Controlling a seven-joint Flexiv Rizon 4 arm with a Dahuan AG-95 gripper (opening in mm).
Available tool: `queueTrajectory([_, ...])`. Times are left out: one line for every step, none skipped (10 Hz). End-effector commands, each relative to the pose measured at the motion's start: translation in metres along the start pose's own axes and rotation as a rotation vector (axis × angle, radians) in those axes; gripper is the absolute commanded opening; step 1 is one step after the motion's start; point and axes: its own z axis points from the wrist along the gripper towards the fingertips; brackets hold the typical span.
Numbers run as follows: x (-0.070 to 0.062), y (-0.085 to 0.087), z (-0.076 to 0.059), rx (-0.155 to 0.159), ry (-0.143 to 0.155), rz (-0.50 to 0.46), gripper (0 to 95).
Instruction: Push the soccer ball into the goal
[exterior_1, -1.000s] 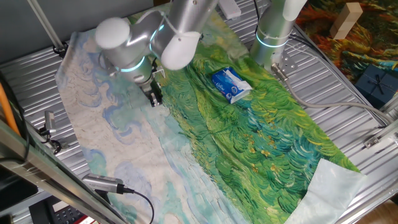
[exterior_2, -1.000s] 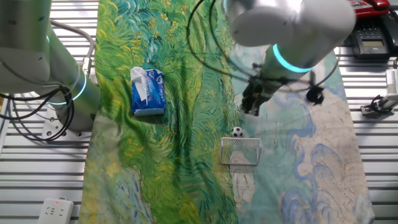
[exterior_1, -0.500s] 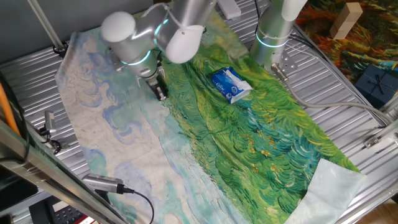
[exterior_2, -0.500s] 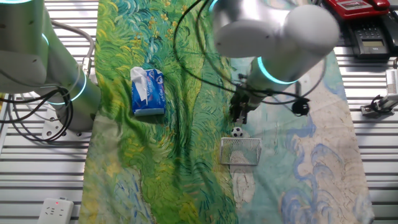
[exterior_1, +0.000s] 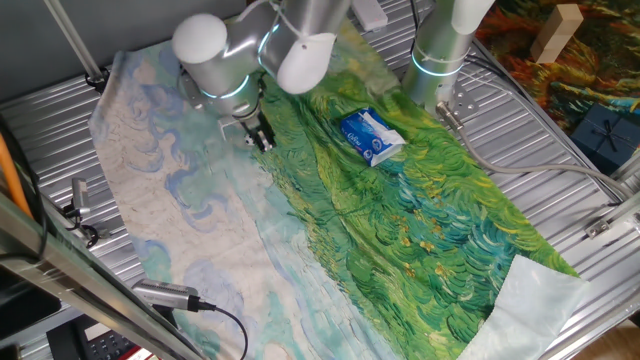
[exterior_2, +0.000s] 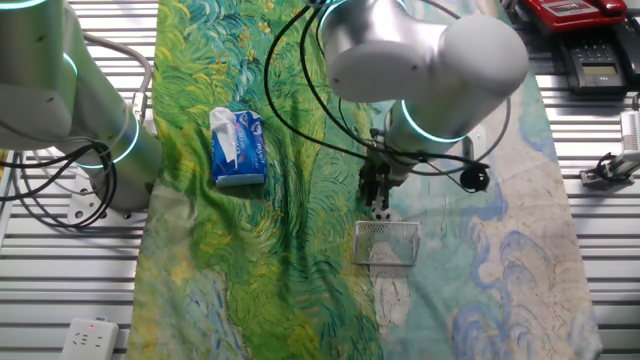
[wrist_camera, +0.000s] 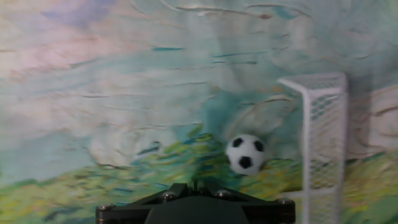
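White with black patches, the ball (wrist_camera: 245, 154) sits on the painted cloth (exterior_2: 300, 260) just beside the goal (wrist_camera: 323, 134), at its open mouth. Our gripper (exterior_2: 378, 196) hangs right over it; the jaws are shut, with nothing between them. We judge it light and quick to roll, so nudge its far side gently, no grasp.

We find no legible text, number or brand in any view; the print on the blue-and-white packet (exterior_1: 369, 136) (exterior_2: 238, 147) is too small to read.
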Motion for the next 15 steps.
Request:
queueTrajectory([0.007, -0.036, -0.014, 0.034, 0.025, -0.085, 0.0])
queueTrajectory([0.009, -0.048, -0.021, 0.064, 0.033, -0.124, 0.0])
queueTrajectory([0.005, -0.053, -0.029, 0.080, 0.036, -0.135, 0.0])
queueTrajectory([-0.001, -0.051, -0.034, 0.071, 0.036, -0.124, 0.0])
queueTrajectory([-0.010, -0.045, -0.039, 0.046, 0.037, -0.098, 0.0])
queueTrajectory([-0.016, -0.038, -0.041, 0.011, 0.034, -0.065, 0.0])
queueTrajectory([-0.020, -0.030, -0.040, -0.015, 0.029, -0.037, 0.0])
queueTrajectory([-0.025, -0.020, -0.039, -0.030, 0.019, -0.009, 0.0])
queueTrajectory([-0.028, -0.010, -0.038, -0.030, 0.011, 0.016, 0.0])
queueTrajectory([-0.031, -0.004, -0.039, -0.029, 0.011, 0.025, 0.0])
queueTrajectory([-0.032, -0.005, -0.040, -0.032, 0.011, 0.023, 0.0])
queueTrajectory([-0.032, -0.004, -0.041, -0.036, 0.007, 0.021, 0.0])
queueTrajectory([-0.034, -0.003, -0.043, -0.055, -0.014, 0.028, 0.0])
queueTrajectory([-0.037, 0.001, -0.046, -0.070, -0.030, 0.040, 0.0])
queueTrajectory([-0.045, 0.011, -0.050, -0.079, -0.049, 0.069, 0.0])
